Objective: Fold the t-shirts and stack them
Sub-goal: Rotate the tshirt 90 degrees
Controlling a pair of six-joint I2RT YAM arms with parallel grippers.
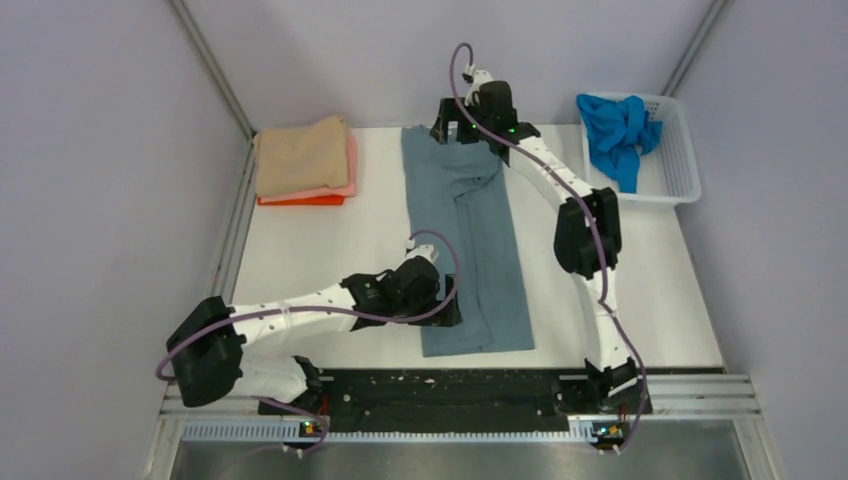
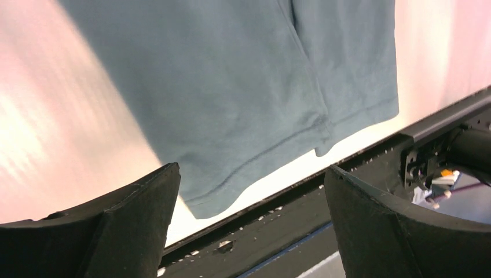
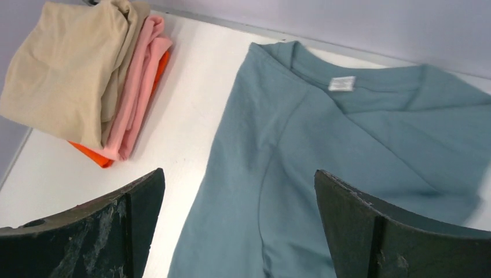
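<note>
- A dusty grey-blue t-shirt point(image 1: 465, 240) lies flat on the middle of the white table point(image 1: 330, 260), folded lengthwise into a long narrow strip.
- Its long axis runs from the near edge of the table to the far edge. The collar, with a small white label point(image 3: 341, 83), points to the far wall. The hem points to the arm bases and lies just beside the black rail point(image 1: 440, 385).
- The left gripper point(image 2: 250, 174) is at the near left corner of the hem. Its fingers are wide apart, with nothing between them.
- The right gripper point(image 3: 238, 172) is at the far end, at the collar. Its fingers are also spread apart and empty.
- At the far left corner of the table sits a stack of folded shirts: a tan t-shirt point(image 1: 300, 155) on top, a pink t-shirt point(image 1: 350, 172) under it and an orange t-shirt point(image 1: 300, 201) at the bottom.
- At the far right, a bright blue t-shirt point(image 1: 615, 130) lies crumpled in a white mesh basket point(image 1: 680, 165), well apart from the grey-blue one.
</note>
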